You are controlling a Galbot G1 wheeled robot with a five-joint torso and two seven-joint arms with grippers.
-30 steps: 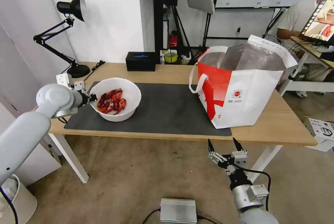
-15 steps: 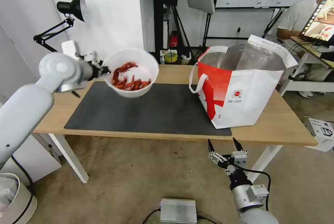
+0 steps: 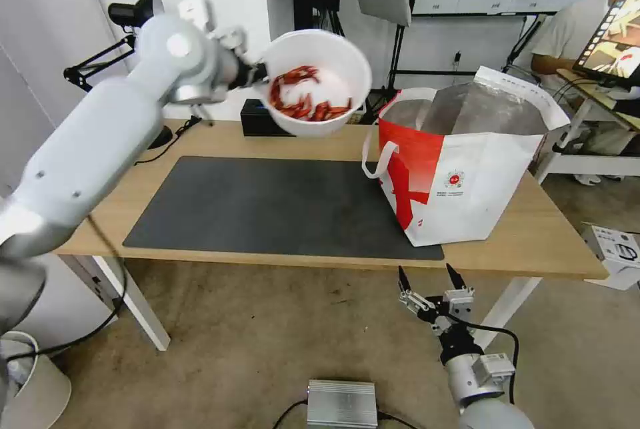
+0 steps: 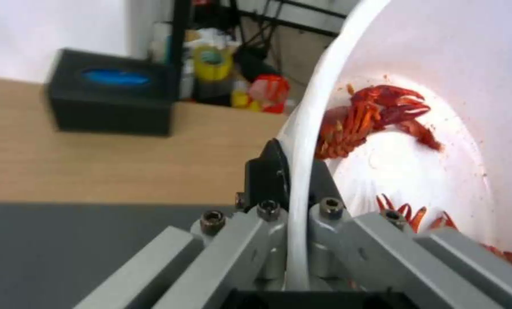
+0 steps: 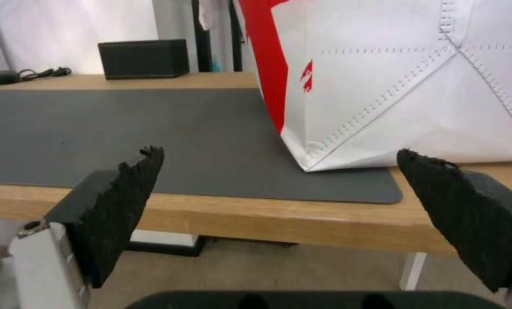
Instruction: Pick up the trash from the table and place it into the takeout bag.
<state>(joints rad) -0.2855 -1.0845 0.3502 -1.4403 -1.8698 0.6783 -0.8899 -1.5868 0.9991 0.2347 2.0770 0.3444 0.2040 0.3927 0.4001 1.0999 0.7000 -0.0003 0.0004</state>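
Note:
High over the back of the table (image 3: 320, 142), my left gripper (image 3: 257, 72) is shut on the rim of the white bowl (image 3: 315, 82), the trash with red shells inside. In the left wrist view the bowl's rim (image 4: 307, 141) runs between my left gripper's (image 4: 293, 201) fingers, and red shells (image 4: 376, 116) lie inside. The bowl hangs left of the takeout bag (image 3: 467, 162), a red-and-white bag with its foil-lined mouth open, standing on the table's right part. My right gripper (image 3: 430, 277) waits open below the table's front edge; from the right wrist view it (image 5: 279, 171) faces the bag's (image 5: 393, 77) lower corner.
A dark grey mat (image 3: 280, 205) covers the table's middle. A black box (image 3: 267, 119) sits at the back edge, a black desk lamp (image 3: 127, 49) at the back left. A silver unit (image 3: 341, 403) lies on the floor in front. A side desk stands right of the bag.
My left arm has lifted the bowl off the mat's left end and carried it up and to the right, toward the bag. The right arm has stayed still.

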